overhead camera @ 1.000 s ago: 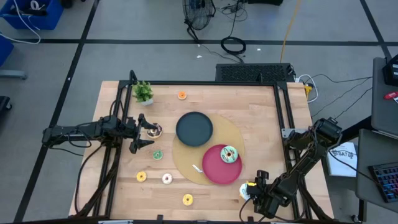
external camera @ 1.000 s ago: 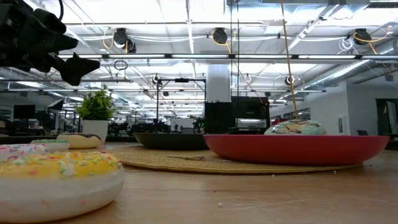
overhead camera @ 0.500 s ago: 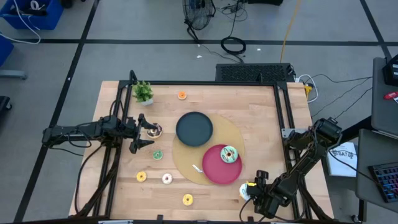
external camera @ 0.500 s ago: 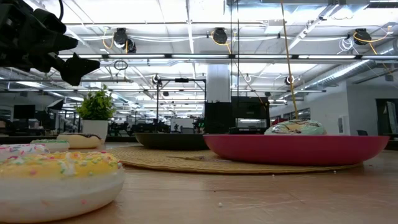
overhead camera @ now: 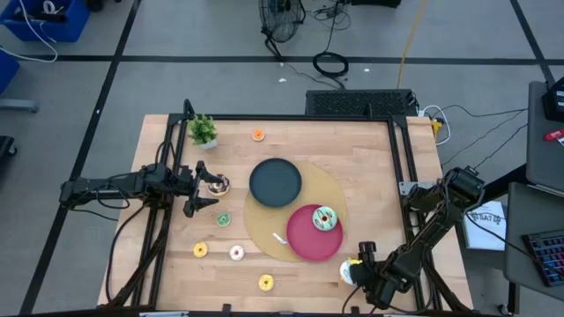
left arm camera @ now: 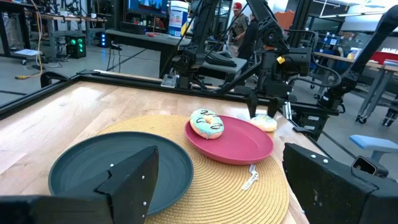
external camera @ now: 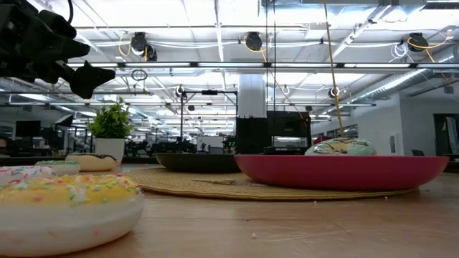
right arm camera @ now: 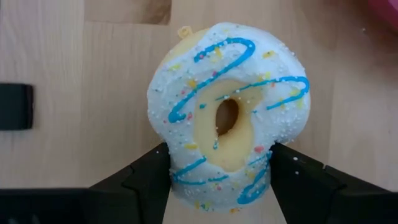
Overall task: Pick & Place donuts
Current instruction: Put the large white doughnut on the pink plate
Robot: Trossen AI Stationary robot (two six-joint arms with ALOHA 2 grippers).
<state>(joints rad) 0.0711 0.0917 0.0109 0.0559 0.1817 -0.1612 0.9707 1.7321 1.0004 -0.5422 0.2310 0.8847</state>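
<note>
My right gripper (overhead camera: 356,271) sits low at the near right corner of the table (overhead camera: 370,167), just off the rim of the red plate (overhead camera: 304,242), and from overhead I only get a pale speck between my fingers. My right wrist view settles it: the white-yellow donut (right arm camera: 225,115), striped with blue icing, is squeezed out of round between my two dark fingers (right arm camera: 146,177), which pinch it at its lower sides above the wood. My left gripper (overhead camera: 196,189) hovers over the left side of the table with its fingers spread wide and holding nothing; the chocolate donut (overhead camera: 217,185) lies just beside it, though from above I cannot tell whether they touch. My left wrist view looks across the black plate (left arm camera: 118,168) and the woven mat (left arm camera: 205,186) to the mint-green donut (left arm camera: 206,122) resting on the red plate, with my other arm and its pale donut visible beyond. Overhead also shows what neither wrist sees: a small green donut (overhead camera: 223,219), a yellow donut (overhead camera: 200,250), a pale pink donut (overhead camera: 236,253) and another yellow donut (overhead camera: 265,283) scattered on the near left, an orange donut (overhead camera: 257,135) at the far edge, and a potted plant (overhead camera: 203,130).
</note>
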